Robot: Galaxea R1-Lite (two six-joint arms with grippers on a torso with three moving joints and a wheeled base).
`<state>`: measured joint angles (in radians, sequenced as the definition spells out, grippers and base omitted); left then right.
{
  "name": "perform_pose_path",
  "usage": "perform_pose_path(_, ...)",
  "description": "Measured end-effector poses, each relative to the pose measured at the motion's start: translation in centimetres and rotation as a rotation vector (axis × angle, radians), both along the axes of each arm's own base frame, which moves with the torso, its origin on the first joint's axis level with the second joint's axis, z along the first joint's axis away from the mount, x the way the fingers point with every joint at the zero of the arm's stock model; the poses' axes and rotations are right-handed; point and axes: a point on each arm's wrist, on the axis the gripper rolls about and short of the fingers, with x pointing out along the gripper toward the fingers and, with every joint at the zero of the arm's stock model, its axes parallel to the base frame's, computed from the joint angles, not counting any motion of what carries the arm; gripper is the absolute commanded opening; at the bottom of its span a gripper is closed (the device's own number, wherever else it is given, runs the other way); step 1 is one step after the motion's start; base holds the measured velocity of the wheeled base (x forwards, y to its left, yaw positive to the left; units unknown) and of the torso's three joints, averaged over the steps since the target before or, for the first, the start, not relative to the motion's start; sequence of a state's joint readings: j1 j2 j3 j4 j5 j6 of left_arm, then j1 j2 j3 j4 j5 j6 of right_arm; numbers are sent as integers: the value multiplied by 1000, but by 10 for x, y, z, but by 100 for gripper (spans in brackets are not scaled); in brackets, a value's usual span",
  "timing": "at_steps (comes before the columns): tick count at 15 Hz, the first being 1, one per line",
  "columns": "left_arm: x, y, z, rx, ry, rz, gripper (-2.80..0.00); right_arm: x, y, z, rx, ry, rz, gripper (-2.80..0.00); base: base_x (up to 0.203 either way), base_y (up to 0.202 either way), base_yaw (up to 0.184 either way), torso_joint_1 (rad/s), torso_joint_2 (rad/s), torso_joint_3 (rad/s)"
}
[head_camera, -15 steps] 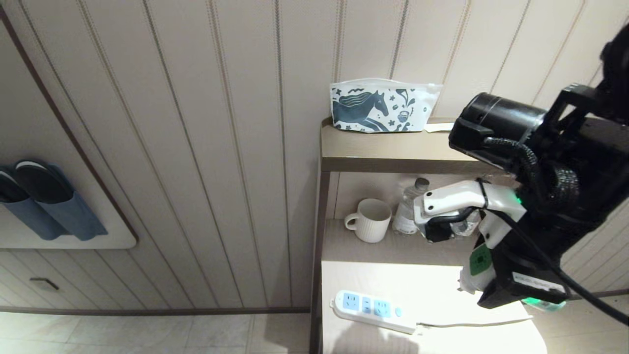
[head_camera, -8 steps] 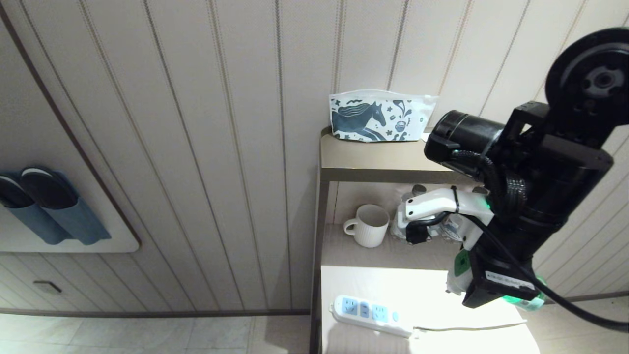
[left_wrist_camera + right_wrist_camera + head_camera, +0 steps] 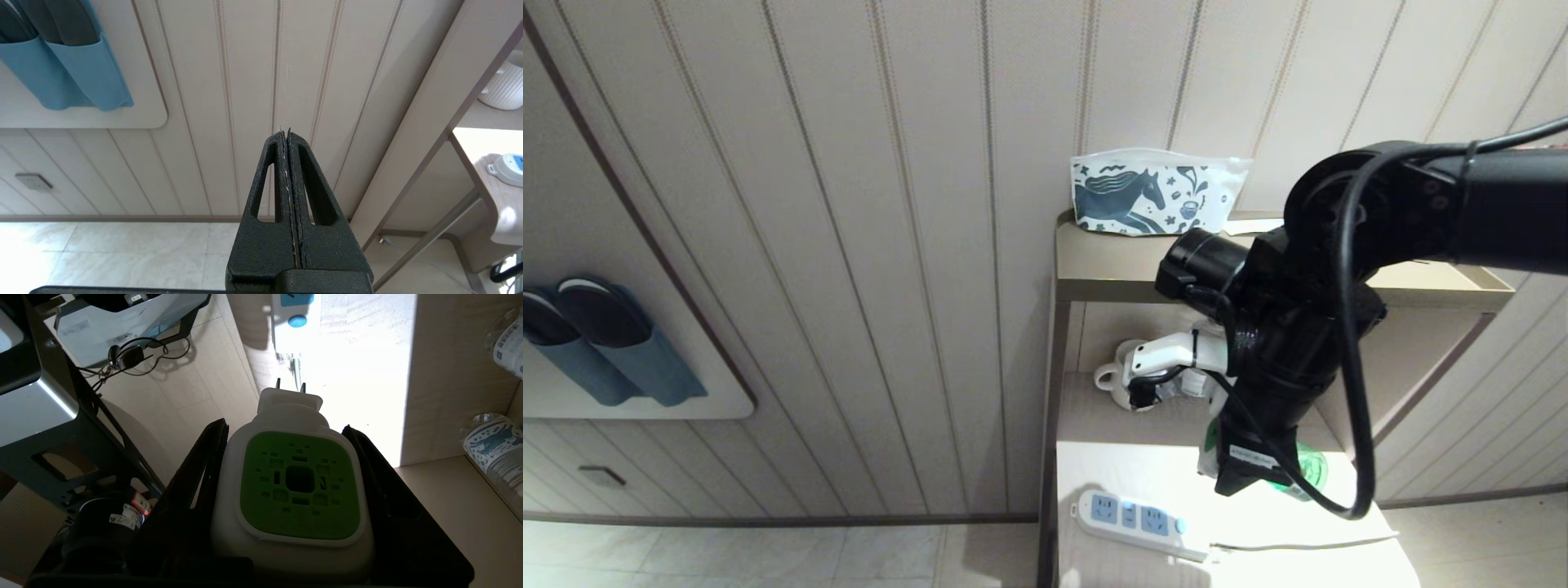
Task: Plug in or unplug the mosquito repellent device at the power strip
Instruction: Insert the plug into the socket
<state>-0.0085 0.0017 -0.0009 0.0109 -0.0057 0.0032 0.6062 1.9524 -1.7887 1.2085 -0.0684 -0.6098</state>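
Your right gripper (image 3: 286,441) is grasping the mosquito repellent device (image 3: 294,486); be squaring its prongs over the power strip (image 3: 1134,520) before lowering.

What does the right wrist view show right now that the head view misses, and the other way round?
Only the right wrist view shows the grip: the right gripper shut on the mosquito repellent device, fingers on both white sides, green vented face toward the camera and two bare prongs pointing at the tabletop.

Only the head view shows the whole power strip with all sockets free, the mug on the back ledge, and the horse-print pouch on the top shelf.

Both show the strip's blue button end, its cord and the lit tabletop.
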Motion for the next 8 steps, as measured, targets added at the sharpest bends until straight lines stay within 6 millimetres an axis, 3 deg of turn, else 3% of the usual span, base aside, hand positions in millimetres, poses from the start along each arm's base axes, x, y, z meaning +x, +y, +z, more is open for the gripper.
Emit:
perform_pose_path(4, 0, 0, 0, 0, 0, 0, -280, 18, 13, -33, -19, 28, 0, -280, 0, 0, 0, 0, 0, 0)
perform_pose_path(8, 0, 0, 0, 0, 1, 0, -280, 4, 10, -45, -7, 11, 8, -280, 0, 0, 0, 0, 0, 0)
